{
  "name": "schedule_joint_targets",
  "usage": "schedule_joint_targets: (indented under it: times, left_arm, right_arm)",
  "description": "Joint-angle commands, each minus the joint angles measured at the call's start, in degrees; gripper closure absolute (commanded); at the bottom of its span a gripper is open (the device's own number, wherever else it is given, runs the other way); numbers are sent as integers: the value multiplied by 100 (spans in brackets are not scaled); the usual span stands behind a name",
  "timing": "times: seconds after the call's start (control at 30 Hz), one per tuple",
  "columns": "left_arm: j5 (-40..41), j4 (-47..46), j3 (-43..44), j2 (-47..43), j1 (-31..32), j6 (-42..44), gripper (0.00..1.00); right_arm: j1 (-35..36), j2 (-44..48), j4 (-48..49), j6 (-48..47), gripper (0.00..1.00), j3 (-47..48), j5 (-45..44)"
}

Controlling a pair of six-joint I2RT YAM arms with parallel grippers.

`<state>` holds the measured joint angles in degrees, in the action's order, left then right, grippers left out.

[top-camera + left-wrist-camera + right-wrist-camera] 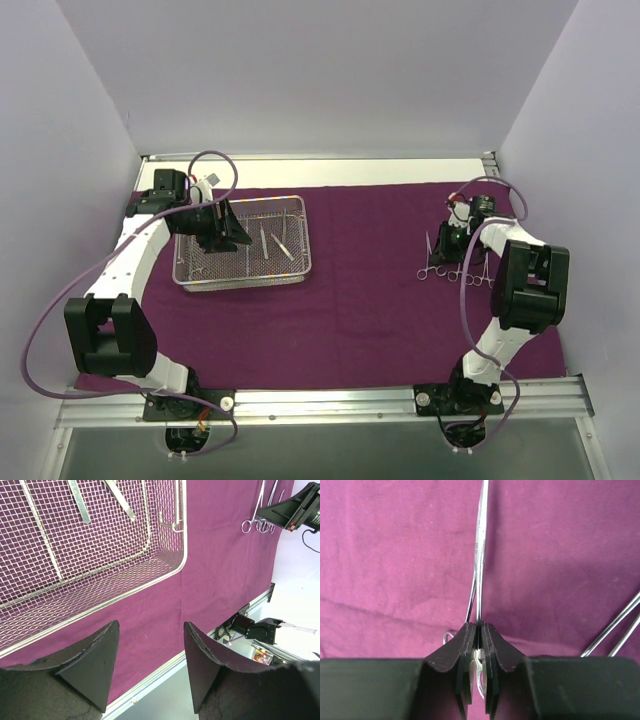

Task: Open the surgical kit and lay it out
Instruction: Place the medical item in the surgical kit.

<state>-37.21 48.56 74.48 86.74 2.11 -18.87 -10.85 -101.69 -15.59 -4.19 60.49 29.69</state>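
Here the cloth [370,300] lies spread, long axis left to right. The tray [240,283] sits on its left part, tweezers [265,243] inside lying roughly front to back. The left gripper [150,630] hangs open above the tray. The right gripper [479,627] pinches a forceps [481,555] near its rings, shaft pointing straight away; other forceps [615,632] lie beside.

The cloth [370,310] is a deep maroon-purple, the wire tray [245,281] a fine silver grid, the forceps [432,270] bright silver, the fingers [90,670] matte black, and the arms [140,262] white with black joints and lilac cables [27,350].
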Motion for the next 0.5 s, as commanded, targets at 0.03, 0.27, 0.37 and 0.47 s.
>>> schedule_joint_targets:
  times: [0.03, 0.27, 0.37, 0.47]
  left_arm:
    - [-76, -206, 234, 45, -70, 94, 37]
    - [143, -13, 401, 185, -97, 130, 36]
    - [319, 57, 445, 194, -97, 130, 36]
    - [819, 180, 532, 290, -105, 208, 36]
  right_arm:
    - [-22, 62, -242, -3, 88, 51, -227]
    - [-5, 219, -233, 233, 50, 68, -491]
    - [92, 474, -233, 618, 43, 164, -736]
    - [502, 668, -522, 1172, 42, 907, -1742]
